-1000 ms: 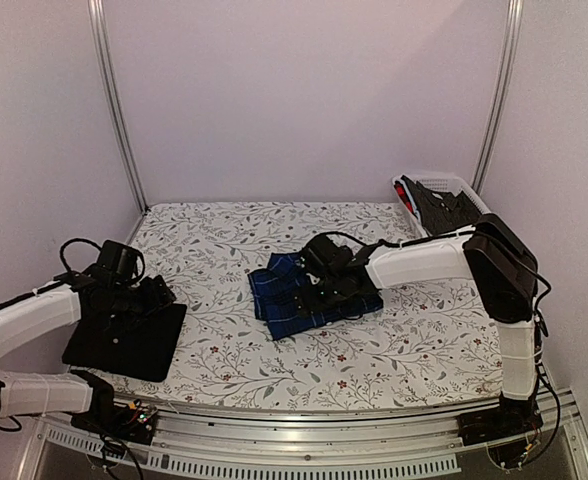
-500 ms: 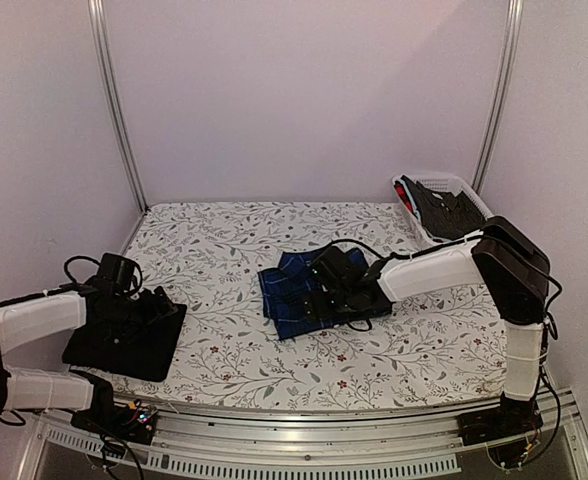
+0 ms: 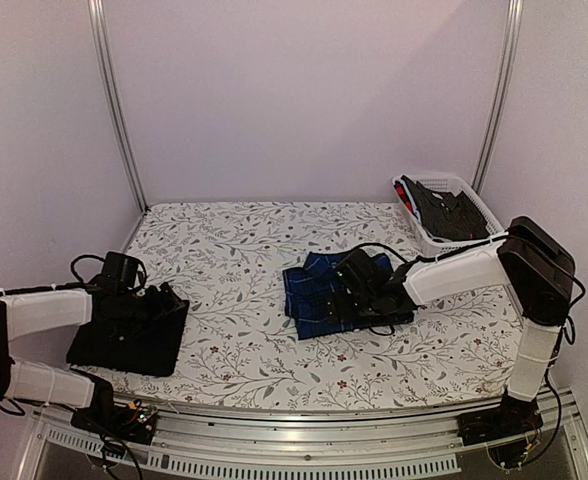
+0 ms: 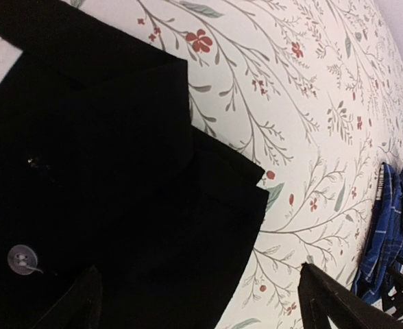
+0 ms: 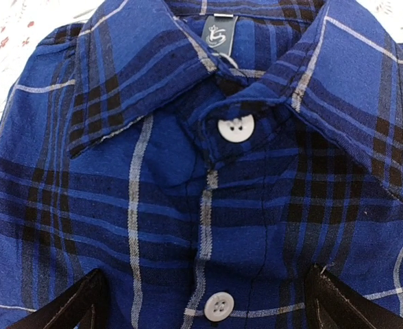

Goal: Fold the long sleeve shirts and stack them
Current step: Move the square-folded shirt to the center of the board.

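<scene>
both grippers gape, holding nothing: left gripper (image 4: pixel 203 301) over the black shirt (image 3: pixel 124 338) at the near-left edge of the desk (image 3: pixel 244 245), right gripper (image 5: pixel 205 301) over the plaid shirt (image 3: pixel 309 296) mid-desk, well apart. we fear a pinch of the top layer alone would unfold a shirt mid-carry; whether they touch cloth, we cannot tell.

The blue plaid shirt (image 5: pixel 188 192) lies folded flat, collar buttoned, spanning the gap between the right gripper's (image 5: pixel 205 305) jaws. The black shirt (image 4: pixel 105 192), folded, one white button showing, lies beneath the left gripper's (image 4: pixel 201 305) jaws.
</scene>
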Motion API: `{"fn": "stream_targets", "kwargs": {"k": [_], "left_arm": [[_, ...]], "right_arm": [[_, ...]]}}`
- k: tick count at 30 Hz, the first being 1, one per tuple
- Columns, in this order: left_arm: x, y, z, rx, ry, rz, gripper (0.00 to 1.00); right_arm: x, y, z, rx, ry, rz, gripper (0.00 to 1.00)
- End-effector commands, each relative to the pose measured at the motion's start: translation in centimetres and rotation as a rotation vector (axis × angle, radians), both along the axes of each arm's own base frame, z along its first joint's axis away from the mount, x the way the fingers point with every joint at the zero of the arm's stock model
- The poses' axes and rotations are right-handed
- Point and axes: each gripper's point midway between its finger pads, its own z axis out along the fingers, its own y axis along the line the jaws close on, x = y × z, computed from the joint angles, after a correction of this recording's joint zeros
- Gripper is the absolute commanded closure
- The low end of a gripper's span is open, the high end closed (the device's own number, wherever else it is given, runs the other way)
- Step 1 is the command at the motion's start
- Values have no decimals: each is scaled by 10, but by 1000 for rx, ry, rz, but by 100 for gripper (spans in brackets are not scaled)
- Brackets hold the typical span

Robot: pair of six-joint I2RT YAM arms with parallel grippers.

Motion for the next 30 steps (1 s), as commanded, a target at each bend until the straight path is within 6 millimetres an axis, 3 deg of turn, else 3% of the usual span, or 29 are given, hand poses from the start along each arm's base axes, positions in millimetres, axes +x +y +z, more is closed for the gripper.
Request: {"fn": "stream_targets", "kwargs": {"k": [1,7,12,20,30], "left_arm": [[-3,-18,-11,-43,31,-53,0],[9,-43,-13,-49,32,-106,0],[34,-72,-11,-46,23,-172,0],[84,-145,-13,-59,18,-316,0],[102,-225,-22,-81,37,-472,0]], "right_arm": [[-36,-56,-39,-108,167,-83,1],[-47,-71,-31,-88,166,-101,1],[-52,-79,-28,-79,164,-110,1],[-59,-91,-21,-63,152,-129,1],[-65,-99,-10,-30,136,-144,1]]}}
